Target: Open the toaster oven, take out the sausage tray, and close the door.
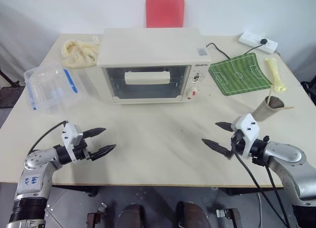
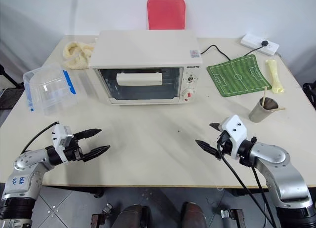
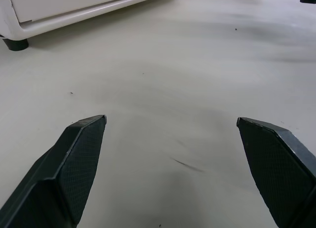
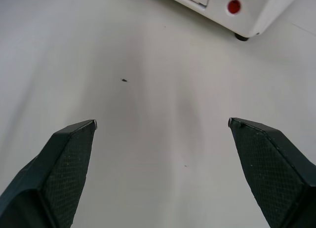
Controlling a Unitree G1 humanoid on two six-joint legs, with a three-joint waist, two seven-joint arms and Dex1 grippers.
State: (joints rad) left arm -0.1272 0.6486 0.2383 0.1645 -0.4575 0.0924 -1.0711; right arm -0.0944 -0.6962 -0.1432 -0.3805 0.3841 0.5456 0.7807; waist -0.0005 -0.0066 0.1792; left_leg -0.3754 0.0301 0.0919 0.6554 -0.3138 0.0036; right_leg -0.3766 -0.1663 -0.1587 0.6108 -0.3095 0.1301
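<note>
The cream-white toaster oven (image 1: 153,60) stands at the back middle of the table, its knobs on the right. Its glass door (image 1: 148,82) is shut, with the wide bar handle (image 1: 147,78) across the pane. The sausage tray is hidden; the glass looks dark. My left gripper (image 1: 110,138) hovers open over the near left of the table, pointing inward, well short of the oven. My right gripper (image 1: 209,133) is open too, over the near right and pointing left. Between the fingers of each, the wrist views show bare tabletop, with the left gripper (image 3: 170,120) and right gripper (image 4: 162,121) facing the oven's base.
A clear plastic box (image 1: 49,87) with a blue clip sits left of the oven, a yellow cloth (image 1: 79,53) behind it. To the right lie a green football-pitch mat (image 1: 239,73), a paper cup (image 1: 269,108), a power strip (image 1: 257,42). A red chair (image 1: 165,11) stands behind.
</note>
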